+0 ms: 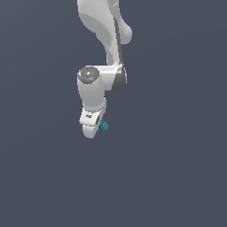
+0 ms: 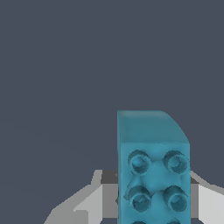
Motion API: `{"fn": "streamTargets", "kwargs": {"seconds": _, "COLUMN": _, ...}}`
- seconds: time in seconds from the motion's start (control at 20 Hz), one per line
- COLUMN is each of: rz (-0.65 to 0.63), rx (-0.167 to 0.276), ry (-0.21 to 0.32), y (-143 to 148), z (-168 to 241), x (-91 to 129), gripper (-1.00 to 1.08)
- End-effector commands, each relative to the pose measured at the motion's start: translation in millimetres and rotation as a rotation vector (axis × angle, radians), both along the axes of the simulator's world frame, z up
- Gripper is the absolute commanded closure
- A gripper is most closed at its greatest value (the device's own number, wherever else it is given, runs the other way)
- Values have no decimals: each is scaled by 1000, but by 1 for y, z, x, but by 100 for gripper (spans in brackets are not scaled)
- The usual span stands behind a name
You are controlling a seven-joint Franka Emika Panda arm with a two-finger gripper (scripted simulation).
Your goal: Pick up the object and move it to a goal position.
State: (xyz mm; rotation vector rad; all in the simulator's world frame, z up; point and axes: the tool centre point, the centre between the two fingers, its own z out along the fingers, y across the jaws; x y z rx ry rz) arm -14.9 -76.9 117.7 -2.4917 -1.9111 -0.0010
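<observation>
The object point(image 1: 103, 126) is a tiny teal-blue block with round studs on one face. In the exterior view it sits at the tip of my white gripper point(image 1: 98, 127), on the side toward the exterior view's right. In the wrist view the object point(image 2: 153, 166) fills the space between the two light grey fingers point(image 2: 94, 201), which press against its two sides. The gripper is shut on it. I cannot tell whether the block rests on the floor or hangs above it.
The dark grey-blue ground point(image 1: 177, 177) is uniform all around. The white arm point(image 1: 104, 31) comes down from the top of the exterior view. No goal marker shows.
</observation>
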Motion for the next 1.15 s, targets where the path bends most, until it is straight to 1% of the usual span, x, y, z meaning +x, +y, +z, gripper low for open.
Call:
{"fn": "streamTargets", "kwargs": {"seconds": 0.0, "rz": 1, "rx": 1, "ry": -1, "y": -24, "z": 21, "x": 6, "gripper": 108}}
{"fn": "streamTargets", "kwargs": {"seconds": 0.3, "rz": 1, "rx": 1, "ry": -1, "y": -76, "z": 64, "x": 20, "gripper": 108}}
{"fn": "streamTargets", "kwargs": {"seconds": 0.55, "rz": 0, "rx": 0, "ry": -1, "y": -105, "z": 88, "x": 29, "gripper": 108}}
{"fn": "streamTargets", "kwargs": {"seconds": 0.8, "rz": 0, "rx": -1, "ry": 0, "y": -121, "z": 101, "x": 35, "gripper": 108}}
{"fn": "streamTargets", "kwargs": {"seconds": 1.1, "rz": -1, "rx": -1, "ry": 0, "y": -127, "z": 106, "x": 37, "gripper": 108}}
